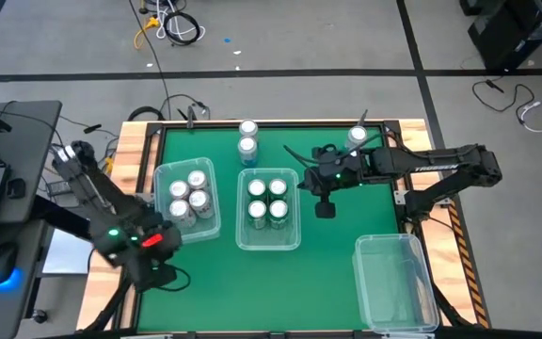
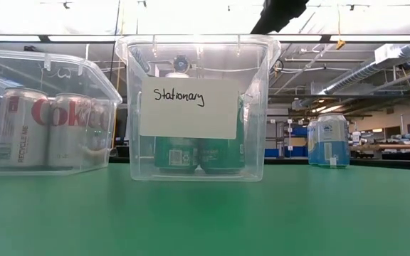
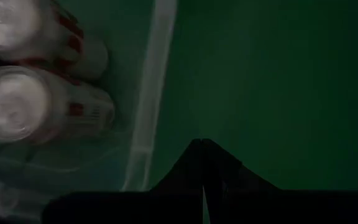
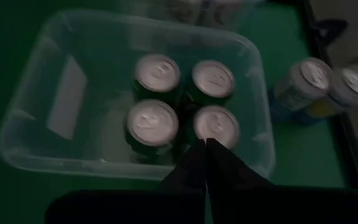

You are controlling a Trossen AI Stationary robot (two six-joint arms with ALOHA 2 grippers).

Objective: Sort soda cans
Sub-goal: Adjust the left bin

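Several white-and-red soda cans [image 1: 188, 194] stand in the clear left bin [image 1: 207, 230]. Several green cans [image 1: 267, 200] stand in the middle bin [image 1: 269, 243], which bears a paper label [image 2: 188, 107]. Two blue cans [image 1: 247, 137] stand on the table at the far edge, and another [image 1: 357, 137] stands farther right. My left gripper [image 1: 161, 237] is shut and hangs above the table just beside the left bin's near side; it also shows in the left wrist view [image 3: 202, 144]. My right gripper [image 1: 324, 207] is shut above the table just right of the middle bin, holding nothing [image 4: 205, 146].
A third clear bin [image 1: 395, 282] stands at the near right with nothing in it. Wooden rails [image 1: 132, 160] border the green table. A laptop and a mouse [image 1: 3, 264] sit on a desk left of the table.
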